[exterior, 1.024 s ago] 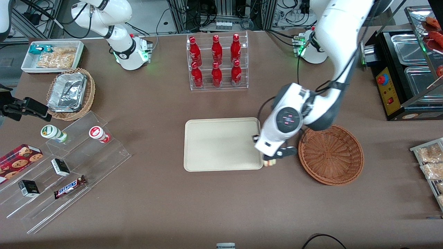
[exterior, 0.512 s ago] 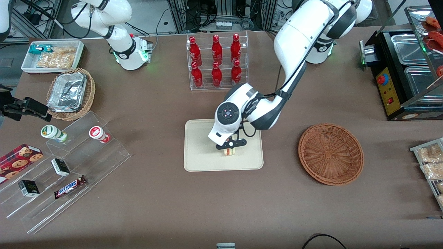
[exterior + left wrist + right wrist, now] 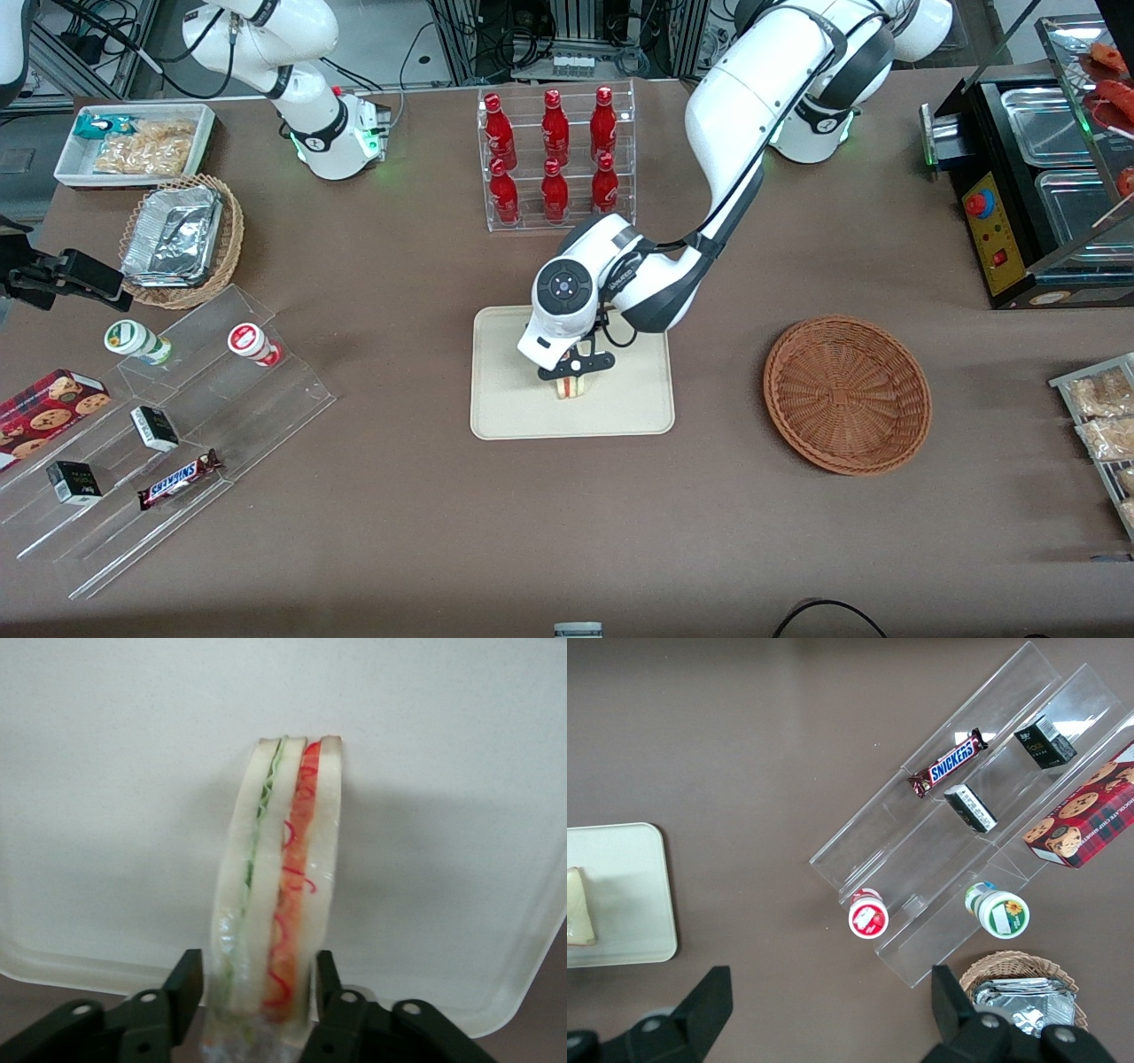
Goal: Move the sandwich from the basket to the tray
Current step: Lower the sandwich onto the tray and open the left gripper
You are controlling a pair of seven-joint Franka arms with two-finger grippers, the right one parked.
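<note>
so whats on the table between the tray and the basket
Nothing: the front view shows bare brown table between tray and basket. The end effector holds the sandwich over the tray.

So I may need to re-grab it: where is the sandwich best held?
Across its two flat bread faces, from above, as the gripper holds it now over the tray. The sandwich is a thin wedge on edge, so those broad faces suit the fingers.

One sandwich [image 3: 572, 387] sits gripped in the gripper [image 3: 574, 376] over one tray [image 3: 509, 408]. Two wicker baskets: basket [image 3: 847, 395] and foil basket [image 3: 229, 248]. Six red bottles [image 3: 555, 151]. Two cups [image 3: 137, 341]. One Snickers [image 3: 179, 478].
</note>
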